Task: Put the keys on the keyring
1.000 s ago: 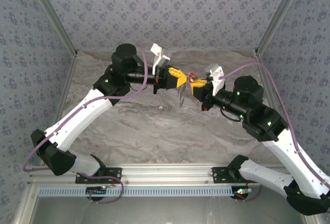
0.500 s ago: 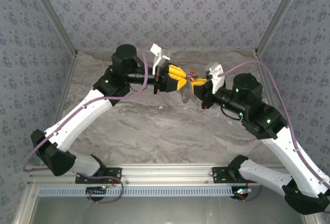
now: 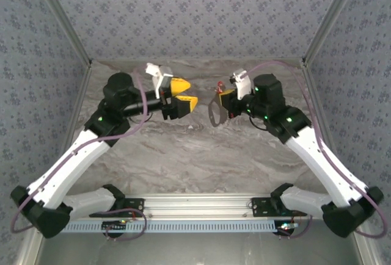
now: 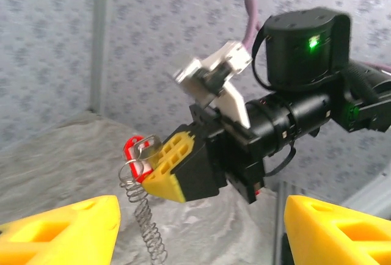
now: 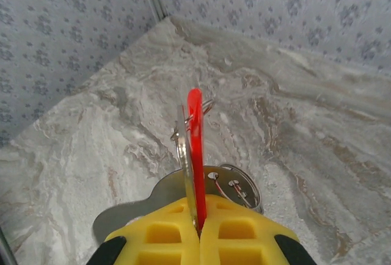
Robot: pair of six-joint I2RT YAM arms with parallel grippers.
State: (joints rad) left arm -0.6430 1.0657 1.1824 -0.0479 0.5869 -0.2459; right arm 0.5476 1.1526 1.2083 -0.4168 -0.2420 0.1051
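My right gripper is shut on the keys, a single small key with a red head and a silver blade pinched upright between the yellow fingers. In the left wrist view, a small wire ring sits at the red head. The keyring hangs from that ring as a thin grey coiled loop. From above, the keyring dangles under the right fingers, over the table. My left gripper is open and holds nothing, a short way left of the key. Its yellow fingertips frame the bottom of the left wrist view.
The marbled grey table lies below both arms. Patterned walls with metal corner posts close in the back and sides. A metal rail runs along the near edge between the arm bases.
My left gripper has opened and pulled back to the left, away from the right gripper. The right gripper has kept the key and swung a little left, with the keyring hanging under it.
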